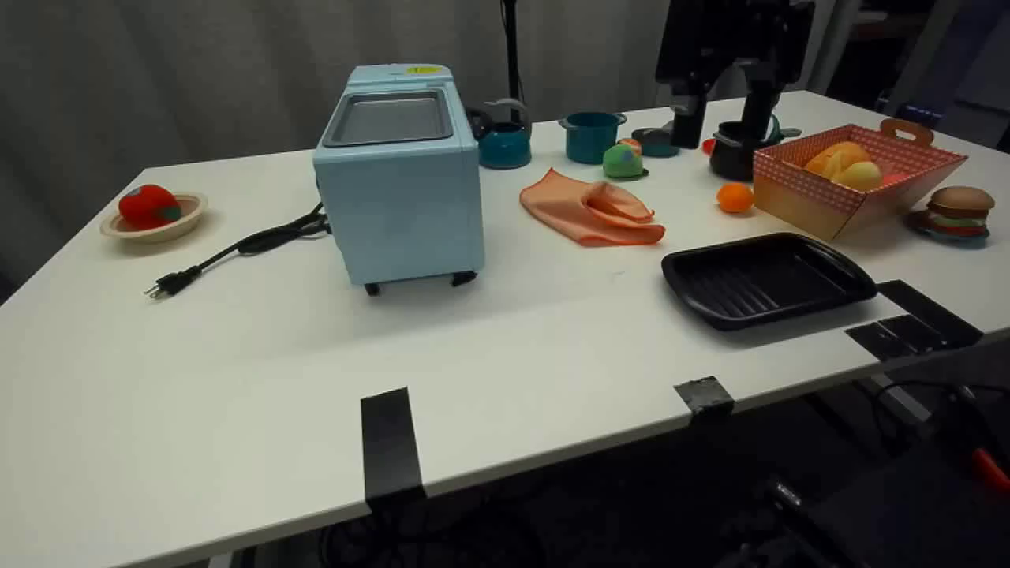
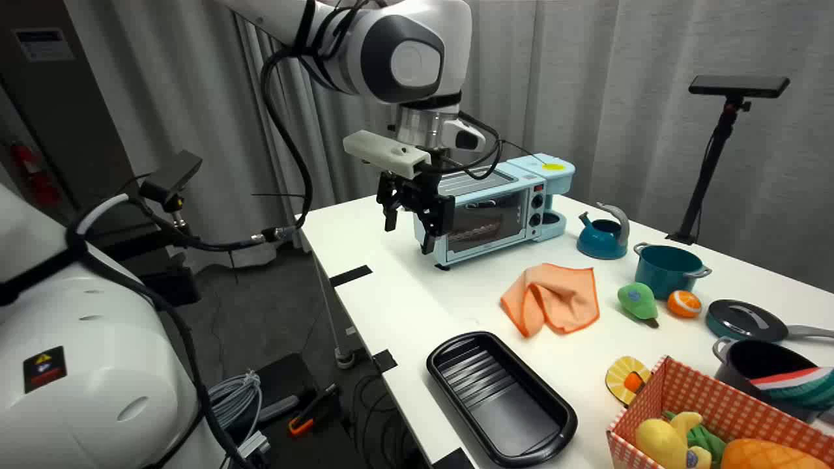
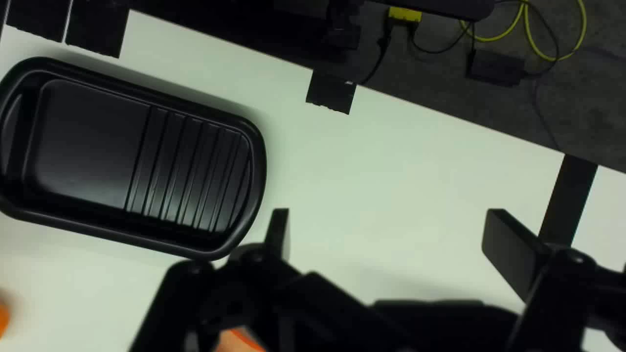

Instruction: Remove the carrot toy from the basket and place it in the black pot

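Observation:
The red-checked basket stands on the table with several toys inside; its inner wall also shows in an exterior view. The carrot toy cannot be made out among them; it is hidden or out of view. The dark pot stands beside the basket, and a striped green, red and white thing covers part of this pot. My gripper is open and empty above bare table beside the black pan. In both exterior views the gripper hangs well above the table, apart from the basket.
The flat black pan lies near the table's front edge. A light-blue toaster oven stands close to the gripper. An orange cloth, teal pot, kettle, green toy and toy burger also lie about.

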Controlling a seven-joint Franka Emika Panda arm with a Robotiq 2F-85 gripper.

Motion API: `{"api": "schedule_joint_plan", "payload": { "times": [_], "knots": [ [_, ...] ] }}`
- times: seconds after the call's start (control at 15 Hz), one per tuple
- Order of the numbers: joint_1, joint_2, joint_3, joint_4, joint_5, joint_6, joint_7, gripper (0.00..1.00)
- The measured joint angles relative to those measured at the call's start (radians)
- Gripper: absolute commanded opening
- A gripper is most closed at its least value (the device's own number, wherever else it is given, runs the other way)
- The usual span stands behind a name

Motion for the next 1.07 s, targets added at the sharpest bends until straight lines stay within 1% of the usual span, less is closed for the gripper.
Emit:
{"api": "schedule_joint_plan", "payload": {
  "times": [0.73, 0.87, 1.07],
  "knots": [
    [-0.001, 0.001, 0.0, -0.001, -0.001, 0.0, 0.0, 1.0],
    [-0.009, -0.002, 0.0, 0.006, -0.019, 0.0, 0.001, 1.0],
    [-0.043, -0.019, -0.013, 0.041, -0.069, -0.006, 0.002, 1.0]
  ]
}}
